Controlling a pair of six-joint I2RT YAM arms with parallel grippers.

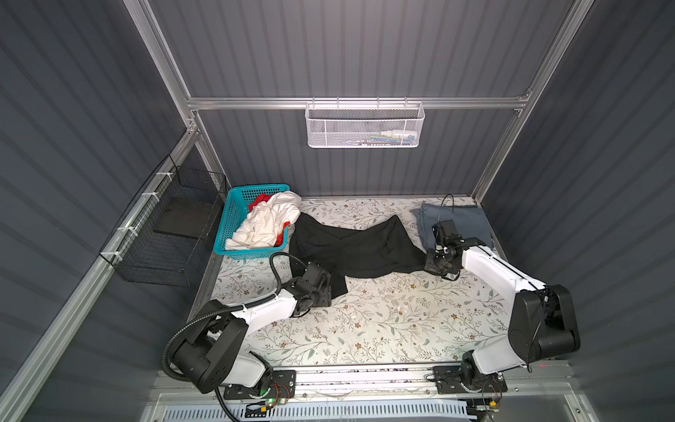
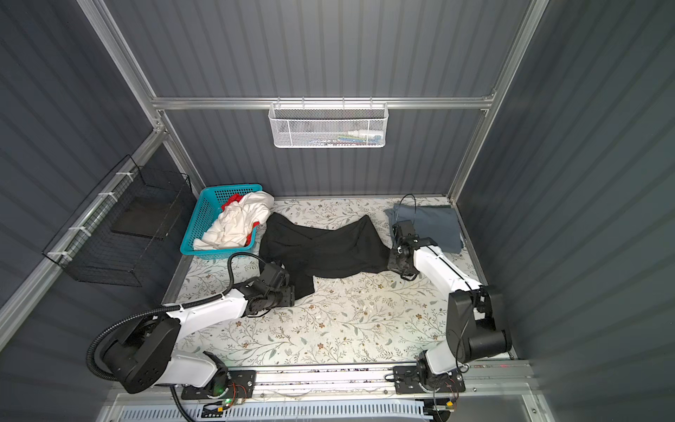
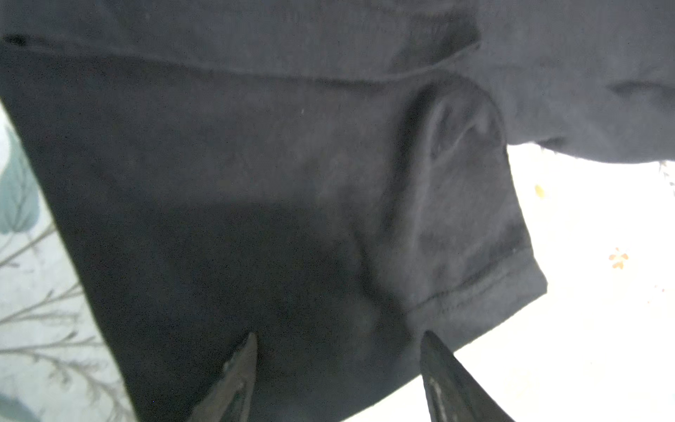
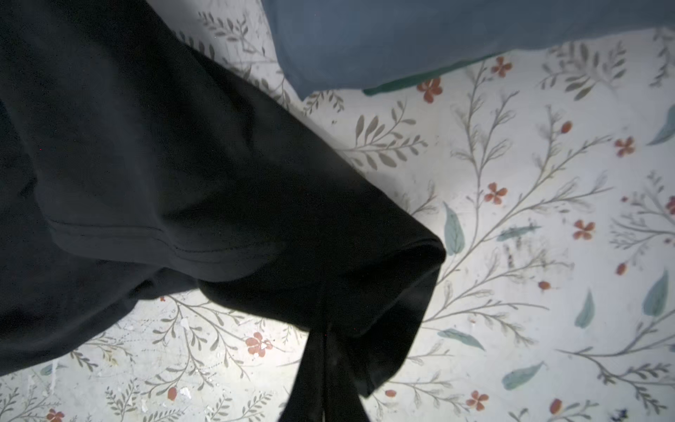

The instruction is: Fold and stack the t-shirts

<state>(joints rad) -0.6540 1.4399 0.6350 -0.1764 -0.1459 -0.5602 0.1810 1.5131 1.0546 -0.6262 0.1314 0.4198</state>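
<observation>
- One large plain black cloth t-shirt (image 1: 350, 248) lies spread and rumpled between the two pincers, as both top views show (image 2: 321, 248).
- Right pincer (image 4: 323, 341) is clenched on a bunched corner at that shirt's right end. The cloth gathers into a tight fold at the closed jaws.
- Left pincer (image 3: 339, 333) stands released, its two fingers (image 3: 241, 372) apart over the hemmed sleeve at the shirt's near-left end. Whether they touch the cloth cannot be told.
- Folded slate blue-grey cloth t-shirt (image 1: 456, 223) lies flat just beyond the right pincer, near the black shirt's far-right edge.
- Crumpled white cloth t-shirt (image 1: 263, 223) sits beyond the left pincer and to its left, heaped over a red cloth t-shirt (image 1: 260, 200) that shows only in small patches.
- Teal perforated plastic basket (image 1: 233, 215) holds both of these; the white cloth spills over its rim toward the black shirt.
- Pale floral-printed tabletop (image 1: 383, 321) carries the shirts, the basket and both pincers' arms.
</observation>
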